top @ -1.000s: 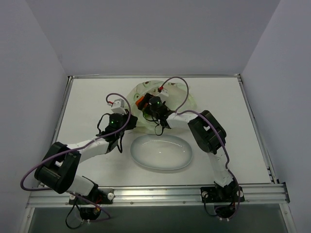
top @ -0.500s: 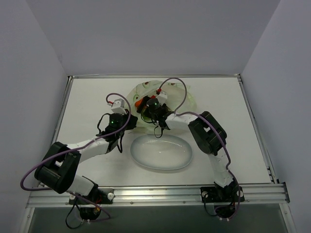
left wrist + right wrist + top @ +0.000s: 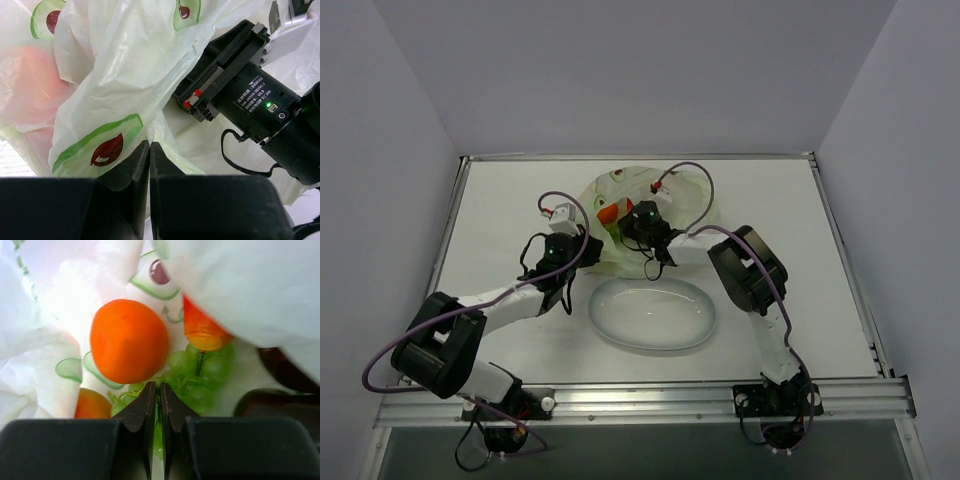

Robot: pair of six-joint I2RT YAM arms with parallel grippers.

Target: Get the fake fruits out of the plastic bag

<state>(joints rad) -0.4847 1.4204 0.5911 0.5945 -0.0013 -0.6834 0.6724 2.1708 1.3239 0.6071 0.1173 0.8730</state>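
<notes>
Left hand [image 3: 149, 149]: closed tight, its 2 fingers pinching a fold of the bag [image 3: 120, 75] right at the tips.
Bag: thin, crinkled and pale with green-and-maroon prints, bunched just ahead of the left hand and draped over the right hand.
Right hand [image 3: 156, 392]: narrow, only a slit between the 2 fingers, with the tips closed on the grape bunch [image 3: 199, 387] inside the bag.
Orange [image 3: 129, 340]: round, just ahead-left of the right hand's tips, touching the grapes.
Orange-red piece [image 3: 200, 332]: ahead-right of that hand, half under a bag fold.
Dark ball [image 3: 280, 372]: right of that hand, mostly hidden.
Plate [image 3: 620, 330]: on the surface [image 3: 510, 200], behind both hands.
</notes>
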